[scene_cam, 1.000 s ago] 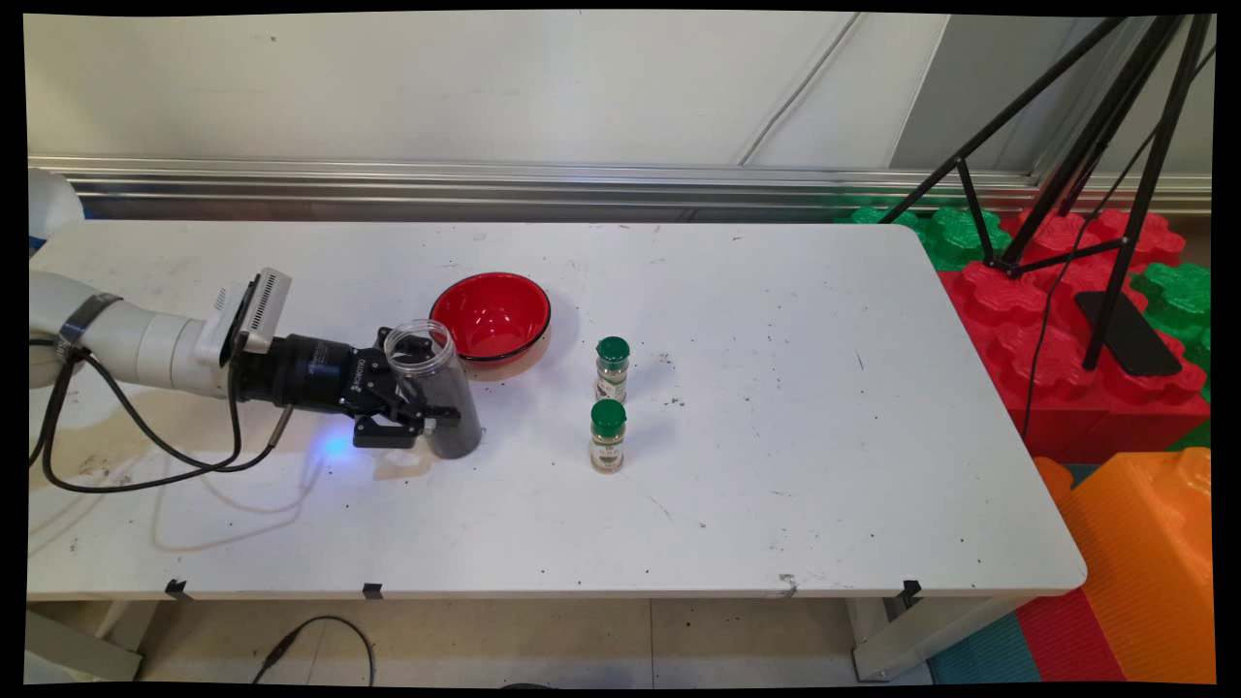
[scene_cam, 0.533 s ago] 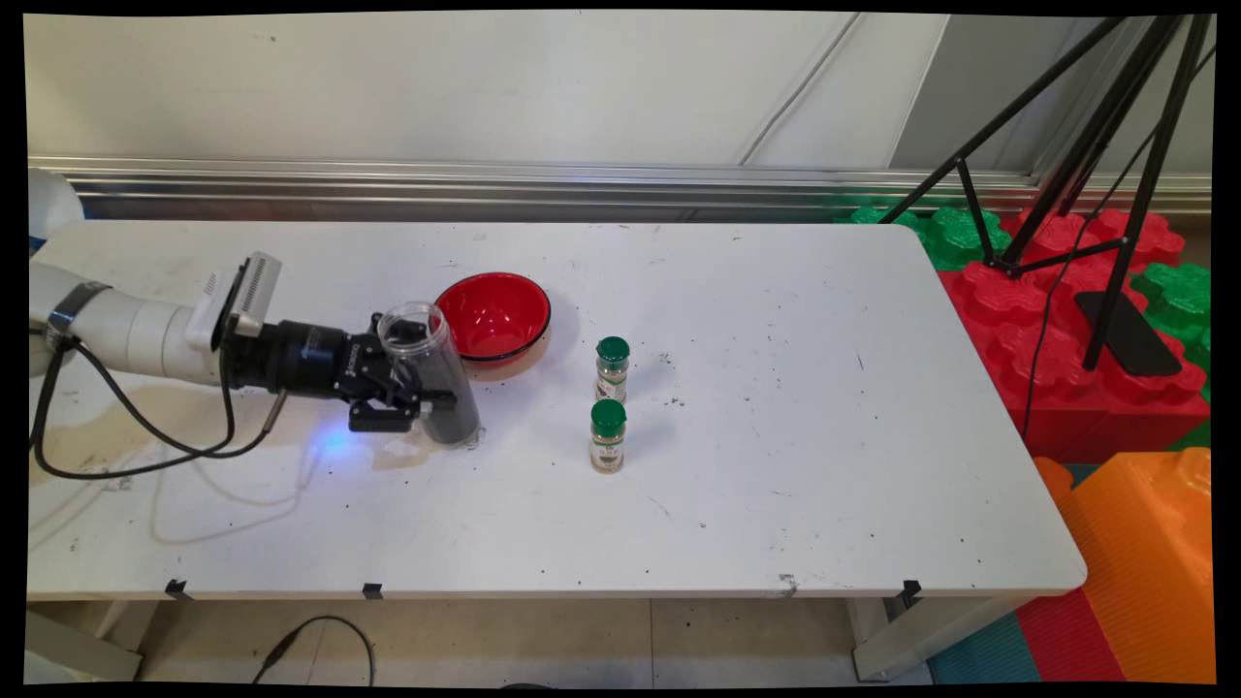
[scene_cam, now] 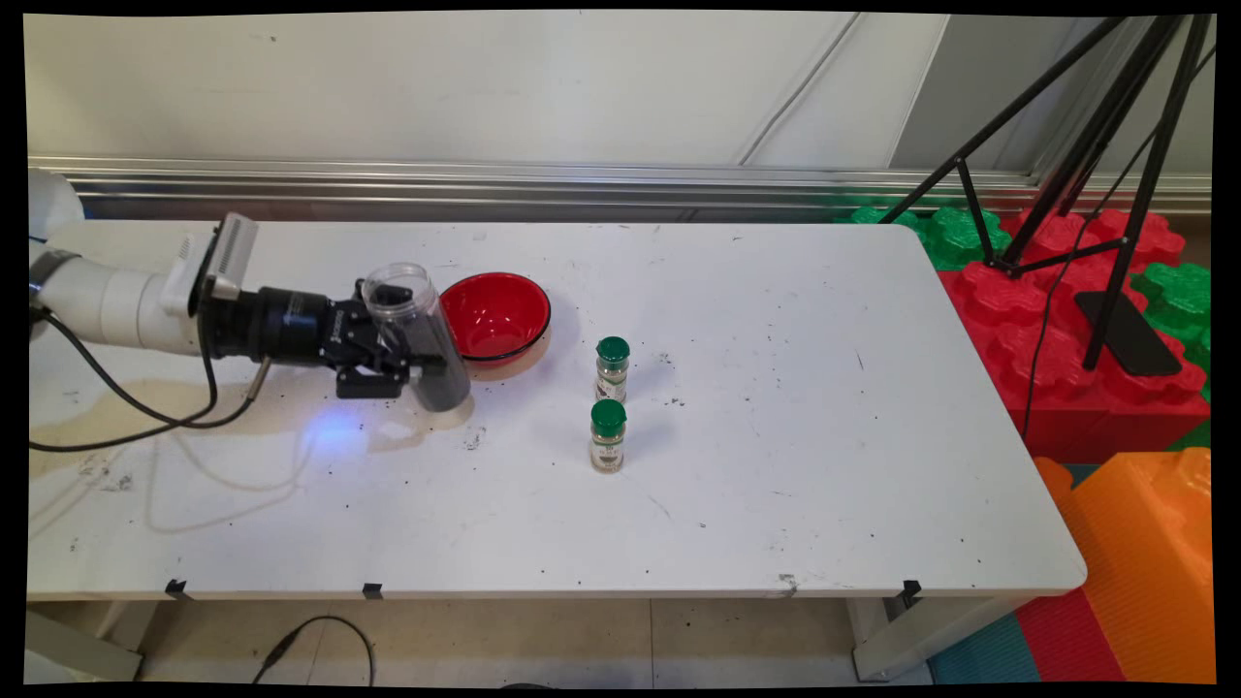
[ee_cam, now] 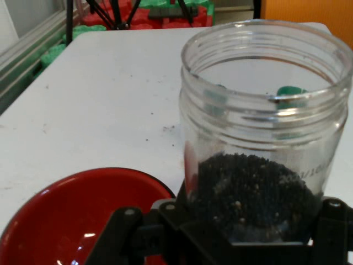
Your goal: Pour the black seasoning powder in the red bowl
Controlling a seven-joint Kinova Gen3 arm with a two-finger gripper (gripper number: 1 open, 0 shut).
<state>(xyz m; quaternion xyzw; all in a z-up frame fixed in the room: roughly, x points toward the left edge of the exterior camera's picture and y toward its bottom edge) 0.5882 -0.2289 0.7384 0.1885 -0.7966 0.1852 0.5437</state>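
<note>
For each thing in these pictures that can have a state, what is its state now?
gripper: shut on the jar.
jar: open, lidless, partly filled with dark grains, held off the table.
red bowl: upright, empty.
two spice bottles: upright, green caps on.

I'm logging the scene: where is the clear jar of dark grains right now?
In the main view the jar is left of centre, clamped in the tool and lifted off the table, just left of the red bowl.

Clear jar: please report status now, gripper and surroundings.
Gripper shut on clear jar, open-topped, dark grains inside. Jar off table. Red bowl adjacent. Two green-capped bottles apart.
</note>
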